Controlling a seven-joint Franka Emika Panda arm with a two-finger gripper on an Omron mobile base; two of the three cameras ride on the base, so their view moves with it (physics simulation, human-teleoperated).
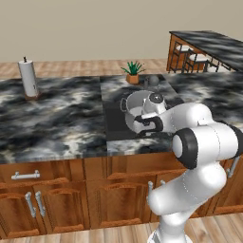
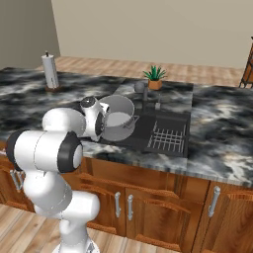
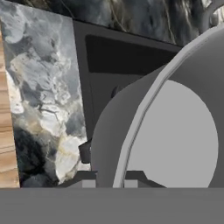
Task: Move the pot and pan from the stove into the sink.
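One cylindrical silver-grey pot (image 2: pixel 118 118), rim pinched by gripper (image 3: pixel 110 178), over dark sink (image 2: pixel 170 118).

Ahead of you a small potted plant (image 1: pixel 133 72) (image 2: pixel 155 78) sits at the back of the marbled counter (image 1: pixel 52 118) (image 2: pixel 222 128), and a paper towel roll (image 1: pixel 28 78) (image 2: pixel 50 71) stands upright far off to the left. Below, you have wooden cabinets (image 1: pixel 57 199) (image 2: pixel 163 207) with silver handles, and stools (image 1: pixel 190 59) stand by a second counter at the far right.
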